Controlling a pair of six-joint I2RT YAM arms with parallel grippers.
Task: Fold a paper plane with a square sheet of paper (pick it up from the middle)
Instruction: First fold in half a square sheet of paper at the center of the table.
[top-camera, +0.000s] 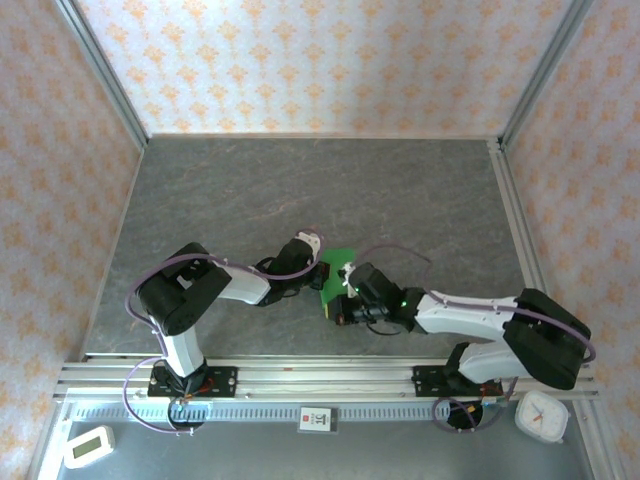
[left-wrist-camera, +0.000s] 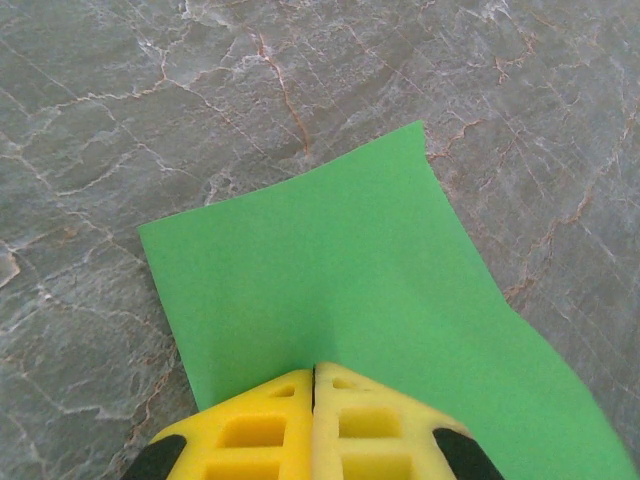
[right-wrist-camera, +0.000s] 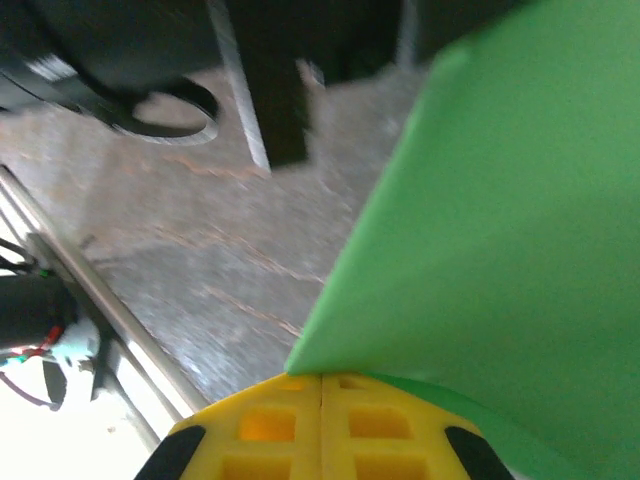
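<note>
The square sheet of paper (top-camera: 336, 272) sits a little toward 6 o'clock from the middle of the grey marbled table (top-camera: 300, 180), caught between the two grippers. In the top view only a narrow green patch of it shows.

In the left wrist view the sheet (left-wrist-camera: 350, 270) spreads away from the fingertips. One corner lies at 9 o'clock and another at about 1 o'clock. Its far edge bows slightly between them, and its right-hand edge waves down toward 5 o'clock and leaves the frame. In the right wrist view the sheet (right-wrist-camera: 500, 220) climbs steeply from the fingertips toward 1 o'clock, well clear of the table (right-wrist-camera: 200, 260), with one corner just at the pads.

Around the sheet the table is bare stone from 9 through 12 to 3 o'clock, out to the papered walls (top-camera: 330, 60). At 6 o'clock room is short, with the aluminium rail (top-camera: 330, 375) and the arm bases close by.

The left gripper (top-camera: 320, 266) meets the sheet from its 9 o'clock side. Its yellow fingers (left-wrist-camera: 260, 430) are pressed together, and the paper runs in at their tips (left-wrist-camera: 314, 372), so it appears pinched. That arm is folded at the elbow, its forearm reaching toward 3 o'clock.

The right gripper (top-camera: 347, 296) comes in from 4 o'clock. Its yellow fingers (right-wrist-camera: 260, 430) are likewise pressed flat together on the paper's lower edge (right-wrist-camera: 322, 378). That arm lies low and long, stretched from its base toward 9 o'clock.
</note>
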